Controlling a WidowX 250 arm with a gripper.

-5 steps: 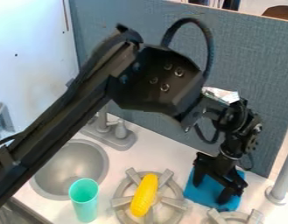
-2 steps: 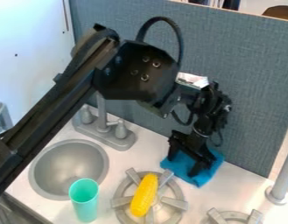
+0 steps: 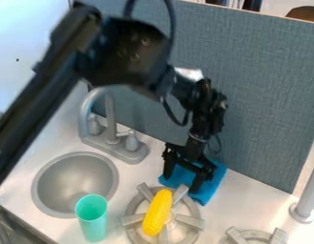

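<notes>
My gripper (image 3: 182, 181) points down at the back of the counter, just behind and right of the left burner. Its two fingers stand apart over a blue cloth (image 3: 213, 181), one at the cloth's left side and one at its front. The cloth lies beneath and between them, close to the back panel, partly covered by the gripper. In front of it, a yellow corn cob (image 3: 158, 212) rests on the burner (image 3: 192, 221). Left of the burner a turquoise cup (image 3: 91, 220) stands upright.
A round grey sink (image 3: 75, 176) is at the left, with a grey faucet (image 3: 111, 119) behind it. Another burner (image 3: 255, 234) sits at the front right, near a grey post (image 3: 306, 202). A blue-grey panel (image 3: 267, 86) walls off the back.
My gripper has moved left along the back of the counter, and the blue cloth has shifted left with it. The corn and the cup have stayed in place.
</notes>
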